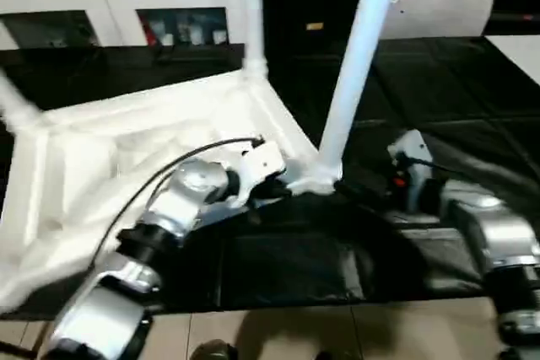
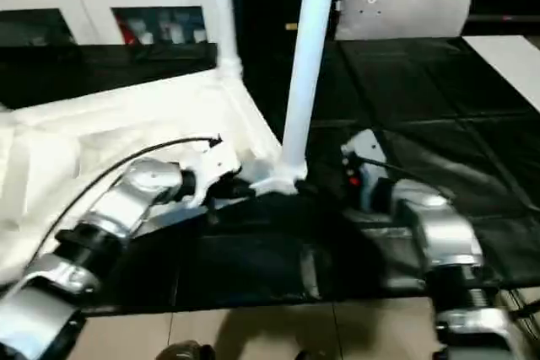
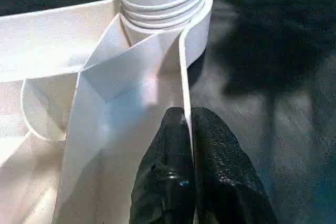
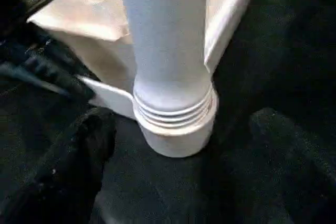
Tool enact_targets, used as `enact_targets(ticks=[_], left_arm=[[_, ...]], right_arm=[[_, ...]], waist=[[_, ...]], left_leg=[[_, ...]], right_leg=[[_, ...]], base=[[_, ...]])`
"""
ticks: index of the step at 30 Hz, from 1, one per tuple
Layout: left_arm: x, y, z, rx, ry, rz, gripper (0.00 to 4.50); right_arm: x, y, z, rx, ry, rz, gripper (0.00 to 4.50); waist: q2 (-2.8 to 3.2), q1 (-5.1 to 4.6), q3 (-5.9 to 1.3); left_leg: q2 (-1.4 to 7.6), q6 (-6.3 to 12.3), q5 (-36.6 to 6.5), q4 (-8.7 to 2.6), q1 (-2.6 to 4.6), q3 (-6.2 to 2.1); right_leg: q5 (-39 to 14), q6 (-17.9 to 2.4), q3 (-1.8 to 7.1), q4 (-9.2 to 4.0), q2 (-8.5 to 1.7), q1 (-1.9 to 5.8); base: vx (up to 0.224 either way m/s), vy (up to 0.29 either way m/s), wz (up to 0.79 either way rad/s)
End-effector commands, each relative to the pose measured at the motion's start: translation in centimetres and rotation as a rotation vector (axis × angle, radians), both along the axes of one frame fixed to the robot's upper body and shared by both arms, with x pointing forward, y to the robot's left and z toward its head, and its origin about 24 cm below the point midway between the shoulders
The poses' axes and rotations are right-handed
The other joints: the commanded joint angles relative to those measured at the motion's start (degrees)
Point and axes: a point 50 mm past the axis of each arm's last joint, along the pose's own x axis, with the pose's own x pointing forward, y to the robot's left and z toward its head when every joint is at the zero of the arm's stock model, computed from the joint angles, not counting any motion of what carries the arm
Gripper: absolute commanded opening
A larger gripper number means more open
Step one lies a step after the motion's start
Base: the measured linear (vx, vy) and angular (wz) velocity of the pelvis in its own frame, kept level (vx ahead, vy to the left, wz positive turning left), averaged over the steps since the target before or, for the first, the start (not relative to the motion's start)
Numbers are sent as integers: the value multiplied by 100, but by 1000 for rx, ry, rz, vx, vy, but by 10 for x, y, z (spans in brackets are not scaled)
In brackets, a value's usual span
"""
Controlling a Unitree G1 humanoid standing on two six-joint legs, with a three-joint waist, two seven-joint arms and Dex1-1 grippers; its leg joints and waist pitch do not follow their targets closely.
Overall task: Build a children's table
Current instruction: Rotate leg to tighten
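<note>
Our left gripper (image 3: pixel 189 129) pinches the table's rim (image 3: pixel 184 66); right gripper (image 4: pixel 173 182) open beside the seated leg (image 1: pixel 359 56). Three legs seem in.

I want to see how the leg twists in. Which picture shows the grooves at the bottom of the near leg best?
The right wrist view: the leg's grooves sit centred above the round corner socket. The left wrist view shows them up near the top edge. In the head views the near leg runs out of the top, its grooves unreadable.

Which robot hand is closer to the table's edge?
Left. The left gripper is pinched shut on the table's edge; the right gripper stands open around the leg nearby.
</note>
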Motion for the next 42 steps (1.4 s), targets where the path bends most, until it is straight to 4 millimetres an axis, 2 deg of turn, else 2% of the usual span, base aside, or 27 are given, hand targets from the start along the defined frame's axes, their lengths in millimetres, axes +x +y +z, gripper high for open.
enact_targets(ticks=[1, 4, 9, 13, 17, 22, 23, 25, 27, 38, 42], left_arm=[[-8, -2, 0, 42, 3, -115, 0], [-14, 3, -3, 77, 3, -198, 0], [-25, 9, -6, 123, 24, -326, 0], [-27, 10, -5, 128, 27, -361, 0], [-28, 11, -5, 131, 29, -381, 0], [-32, 9, -3, 125, 36, -415, 0], [-32, 9, -3, 123, 36, -418, 0], [-32, 9, -3, 122, 36, -422, 0], [-32, 9, -3, 121, 36, -423, 0], [-34, 9, -4, 123, 42, -432, 0], [-34, 9, -4, 123, 44, -433, 0]], right_arm=[[0, 1, 6, -6, -27, 80, 445], [0, 2, 9, -14, -42, 141, 445], [-3, 7, 10, -44, -50, 240, 445], [-6, 10, 9, -38, -42, 305, 445], [-7, 13, 9, -12, -30, 332, 445], [-8, 14, 9, 19, -11, 358, 398], [-9, 14, 8, 21, -6, 365, 377], [-9, 15, 8, 26, 1, 377, 373], [-10, 16, 8, 33, 10, 388, 347], [-9, 23, 9, 48, -5, 421, 266], [-7, 28, 11, 58, -17, 435, 219]], waist=[[-42, 37, -461], [-36, 55, -458], [-37, 102, -466], [-42, 165, -461], [-40, 169, -451], [-46, 174, -455], [-61, 173, -457], [-57, 175, -456], [-68, 174, -456], [-62, 172, -452], [-67, 168, -446]], left_leg=[[327, 488, -1015, -344, 84, -83], [340, 406, -1107, -355, 85, -91], [349, 385, -1100, -357, 91, -90], [345, 366, -1156, -353, 94, -83], [345, 291, -1327, -364, 98, -95], [344, 282, -1307, -363, 91, -99], [344, 300, -1258, -359, 90, -97], [338, 311, -1242, -356, 85, -94], [337, 324, -1206, -353, 86, -92], [340, 314, -1213, -358, 87, -97], [338, 322, -1204, -359, 84, -96]], right_leg=[[-1193, -1256, 317, -344, -429, 332], [-1282, -1243, 321, -338, -433, 326], [-1241, -1277, 328, -323, -436, 314], [-1367, -1244, 337, -326, -438, 311], [-1621, -1185, 337, -344, -439, 306], [-1668, -1154, 342, -342, -441, 306], [-1615, -1167, 341, -332, -436, 303], [-1637, -1160, 339, -335, -434, 302], [-1632, -1157, 338, -334, -433, 301], [-1686, -1135, 338, -337, -432, 296], [-1653, -1150, 340, -330, -432, 295]], base=[[0, 0, 0], [0, 0, 0], [0, 0, 0], [0, 0, 0], [0, 0, 0], [0, 0, 0], [0, 0, 0], [0, 0, 0], [0, 0, 0], [0, 0, 0], [0, 0, 0]])
